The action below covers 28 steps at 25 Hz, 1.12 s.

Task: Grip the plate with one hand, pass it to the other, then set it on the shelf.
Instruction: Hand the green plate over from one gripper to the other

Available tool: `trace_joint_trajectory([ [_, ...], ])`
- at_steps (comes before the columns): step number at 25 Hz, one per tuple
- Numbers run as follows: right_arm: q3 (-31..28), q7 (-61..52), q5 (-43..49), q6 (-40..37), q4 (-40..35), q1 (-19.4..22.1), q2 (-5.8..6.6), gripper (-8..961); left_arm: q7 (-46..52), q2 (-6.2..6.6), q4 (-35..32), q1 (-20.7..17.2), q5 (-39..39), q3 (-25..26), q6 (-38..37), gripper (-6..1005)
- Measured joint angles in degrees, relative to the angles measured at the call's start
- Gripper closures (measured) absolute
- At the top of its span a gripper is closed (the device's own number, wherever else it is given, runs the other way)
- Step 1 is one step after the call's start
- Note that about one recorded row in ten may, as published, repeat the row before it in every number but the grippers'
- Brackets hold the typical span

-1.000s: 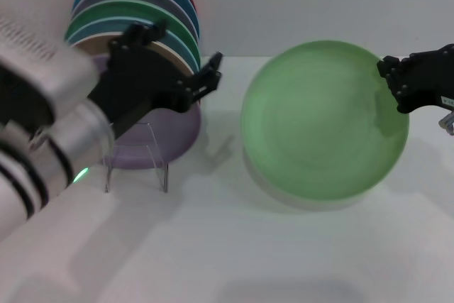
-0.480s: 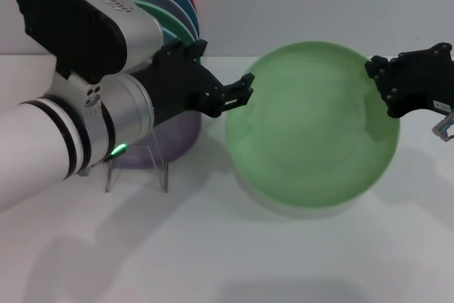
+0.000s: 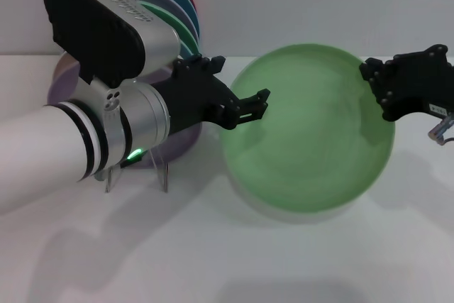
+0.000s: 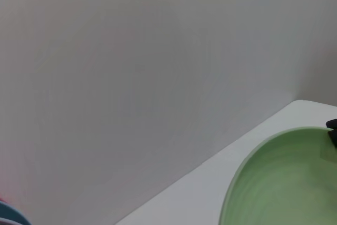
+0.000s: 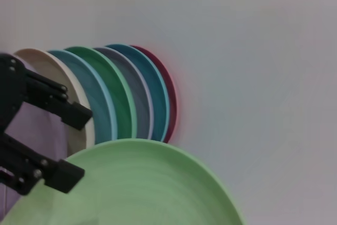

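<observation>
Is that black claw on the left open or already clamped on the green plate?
Open. The left gripper has its fingers spread, straddling the plate rim without closing. The right gripper holds the far edge.

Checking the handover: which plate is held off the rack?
The light green plate, gripped at its rim by the right gripper; the other plates stand in the rack.

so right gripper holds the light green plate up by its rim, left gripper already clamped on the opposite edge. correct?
Not quite. The right gripper does hold the light green plate by its rim, but the left gripper isn't clamped on it. In the head view its fingers are open at the plate's opposite edge, and the right wrist view shows them spread with the rim between them.
</observation>
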<state>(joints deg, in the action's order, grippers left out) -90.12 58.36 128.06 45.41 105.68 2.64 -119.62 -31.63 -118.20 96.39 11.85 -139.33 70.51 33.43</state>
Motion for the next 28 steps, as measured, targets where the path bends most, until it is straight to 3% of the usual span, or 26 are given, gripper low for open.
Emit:
trace_joint_trajectory([
  [20, 1.53, 0.77, -1.53, -0.34, 0.58, -0.85, 0.24, 939, -1.29, 0.06, -2.07, 0.45, 0.96, 0.86, -1.61, 197],
  [28, 1.49, 2.32, -2.77, -0.03, 1.51, -0.43, 0.27, 938, -2.06, -0.04, -3.0, 2.34, 0.43, 0.92, -0.16, 559],
])
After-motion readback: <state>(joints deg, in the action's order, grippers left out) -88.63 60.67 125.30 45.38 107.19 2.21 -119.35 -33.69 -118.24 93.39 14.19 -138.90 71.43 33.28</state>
